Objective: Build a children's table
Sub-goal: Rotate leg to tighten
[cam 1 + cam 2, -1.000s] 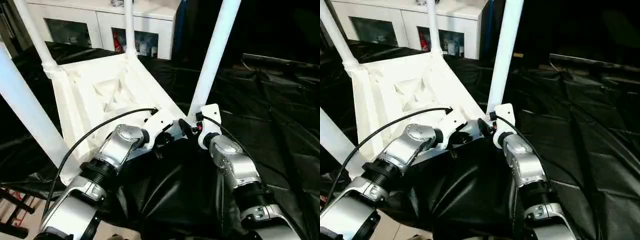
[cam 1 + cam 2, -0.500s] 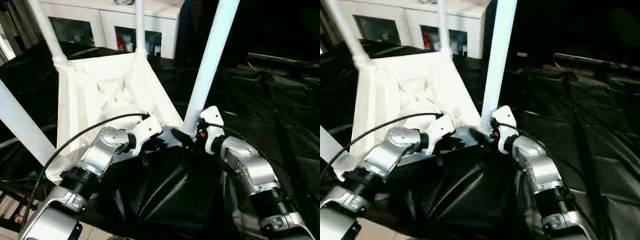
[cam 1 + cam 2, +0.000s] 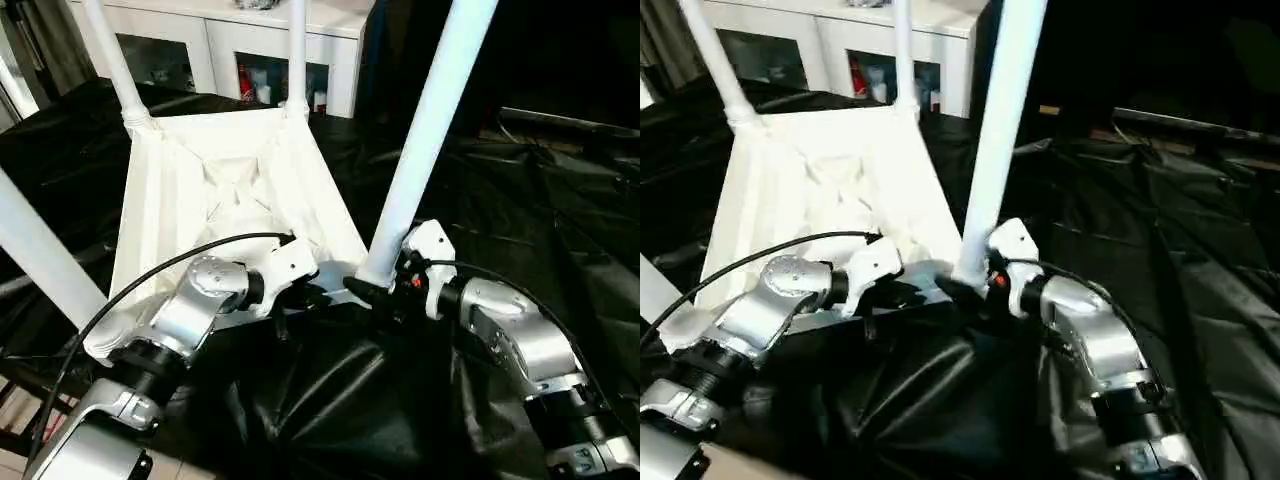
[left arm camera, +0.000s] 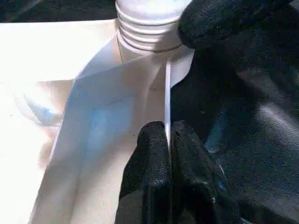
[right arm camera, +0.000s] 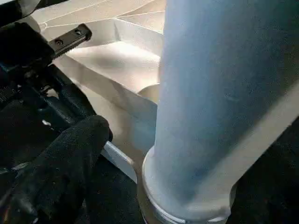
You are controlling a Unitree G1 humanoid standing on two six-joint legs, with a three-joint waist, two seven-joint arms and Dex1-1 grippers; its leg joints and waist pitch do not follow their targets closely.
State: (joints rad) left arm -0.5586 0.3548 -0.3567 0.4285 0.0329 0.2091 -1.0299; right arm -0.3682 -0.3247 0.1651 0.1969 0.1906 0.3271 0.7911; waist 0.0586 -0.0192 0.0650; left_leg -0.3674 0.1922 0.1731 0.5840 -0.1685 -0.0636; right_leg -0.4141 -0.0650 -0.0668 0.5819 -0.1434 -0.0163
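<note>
The children's table lies upside down on black sheeting, its ribbed underside facing up and its four white legs standing upward. My left gripper is shut on the table top's thin near rim, which runs between its two fingers. My right gripper is open at the base of the near right leg. One of its black fingers lies beside the ribbed socket, and the leg rises close in front of that wrist.
White cabinets with glass doors stand behind the table. Crumpled black sheeting covers the ground to the right and in front. The near left leg slants up past my left forearm.
The camera has shifted, so the table now sits more squarely in view. My right gripper's fingers have spread at the leg's base. The left gripper still holds the rim.
</note>
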